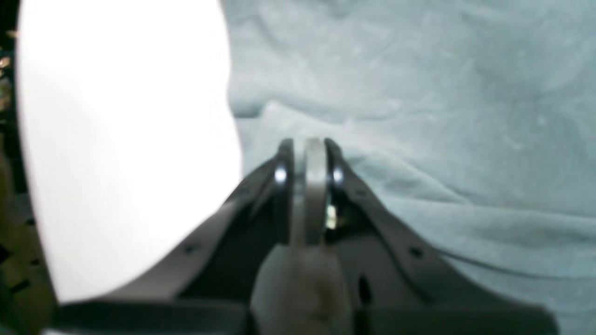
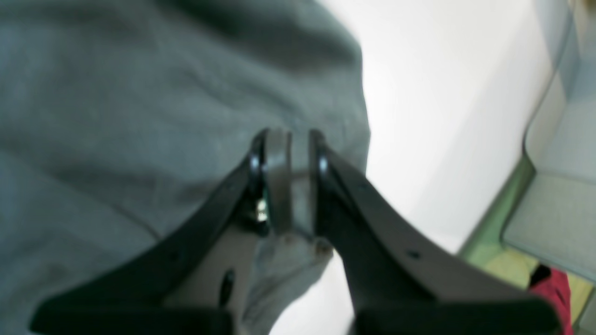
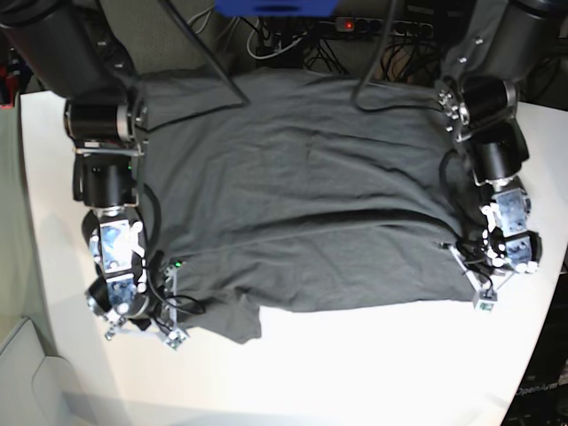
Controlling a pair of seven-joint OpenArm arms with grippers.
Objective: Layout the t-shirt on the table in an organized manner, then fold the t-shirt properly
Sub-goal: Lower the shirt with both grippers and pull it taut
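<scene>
Left gripper (image 1: 309, 149): fingers (image 1: 285, 160) nearly together, clamped on a thin fold at the t-shirt (image 1: 419, 116) edge; cloth spreads ahead and to one side of the tips, bare table (image 1: 125, 139) on the other side. Right gripper (image 2: 288, 139): fingers (image 2: 257, 158) close together, pinching the t-shirt (image 2: 139, 116) hem, a bit of cloth bunched behind the pads, white table (image 2: 442, 93) just beside. From the base view: t-shirt (image 3: 302, 195) spread flat on the table (image 3: 355, 373), both grippers at its near corners.
</scene>
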